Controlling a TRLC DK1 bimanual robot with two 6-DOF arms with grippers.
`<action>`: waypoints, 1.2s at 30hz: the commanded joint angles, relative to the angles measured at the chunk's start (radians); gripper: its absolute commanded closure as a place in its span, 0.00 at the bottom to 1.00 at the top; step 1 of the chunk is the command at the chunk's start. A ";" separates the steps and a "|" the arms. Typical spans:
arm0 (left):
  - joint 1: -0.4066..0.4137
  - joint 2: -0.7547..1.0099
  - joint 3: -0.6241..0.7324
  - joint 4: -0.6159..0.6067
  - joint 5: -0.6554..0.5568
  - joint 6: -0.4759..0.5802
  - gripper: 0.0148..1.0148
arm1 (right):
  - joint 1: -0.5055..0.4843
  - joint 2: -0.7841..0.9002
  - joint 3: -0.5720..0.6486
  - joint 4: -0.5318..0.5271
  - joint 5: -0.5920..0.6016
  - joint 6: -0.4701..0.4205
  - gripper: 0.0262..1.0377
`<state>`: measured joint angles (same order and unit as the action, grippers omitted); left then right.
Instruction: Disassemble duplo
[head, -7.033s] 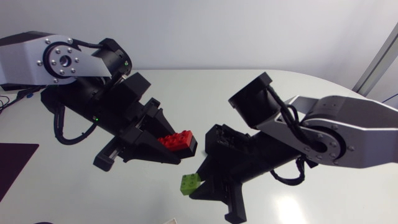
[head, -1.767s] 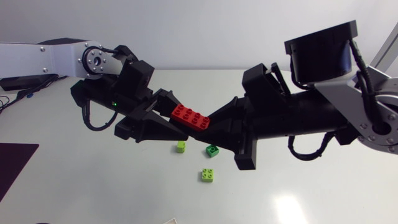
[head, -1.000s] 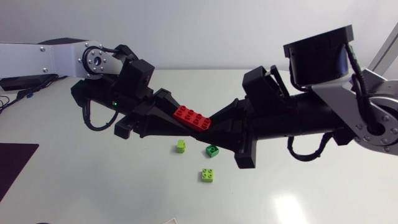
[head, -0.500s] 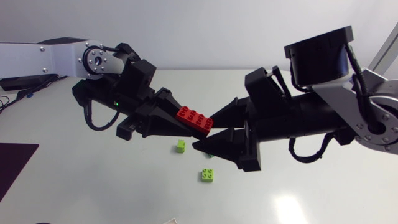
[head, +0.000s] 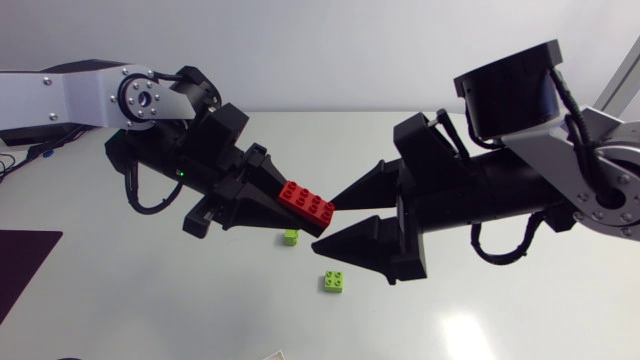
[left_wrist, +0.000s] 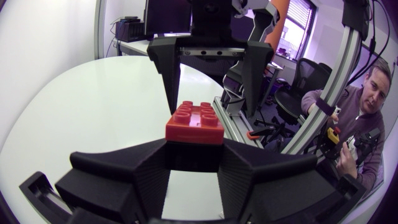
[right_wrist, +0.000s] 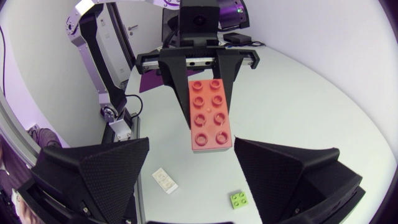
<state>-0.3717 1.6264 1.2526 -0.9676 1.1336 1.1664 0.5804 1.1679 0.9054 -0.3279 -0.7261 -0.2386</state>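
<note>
- Above the table's (head: 520, 320) middle, the left gripper (head: 300, 210) pinches a red brick (head: 307, 203) by 1 end, a finger on each long side, and holds it off the surface.
- At 3 o'clock of that brick in the head view, the right gripper (head: 326, 220) has its 2 fingers spread wide. Their tips sit just beside the brick's free end without touching it.
- Down on the table at 6 o'clock of the brick lie a small lime brick (head: 291, 237) and a lime 2x2 brick (head: 335, 282), apart from each other.
- A black brick is still joined under the red brick, so I judge the splitting not yet done.
- If the right arm is to take the brick, it should come on straight along the brick's length, then close squarely across the free end's long sides, clear of the left fingers.
- The left pinch should hold firm until both right fingers bear. A skewed closing could twist the brick loose and drop it among the lime ones.
</note>
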 joint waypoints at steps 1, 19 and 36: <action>-0.016 -0.025 -0.035 0.000 -0.023 0.021 0.74 | -0.004 0.010 0.041 -0.026 -0.001 -0.028 0.04; -0.067 -0.026 -0.041 -0.029 -0.170 0.055 0.74 | 0.164 0.108 0.099 -0.083 0.211 -0.149 0.18; -0.073 -0.046 -0.055 -0.033 -0.241 0.075 0.74 | 0.194 0.118 0.064 -0.059 0.318 -0.163 0.56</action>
<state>-0.4435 1.6047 1.2224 -0.9909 0.8963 1.2118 0.7635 1.2675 0.9905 -0.3908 -0.4168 -0.3862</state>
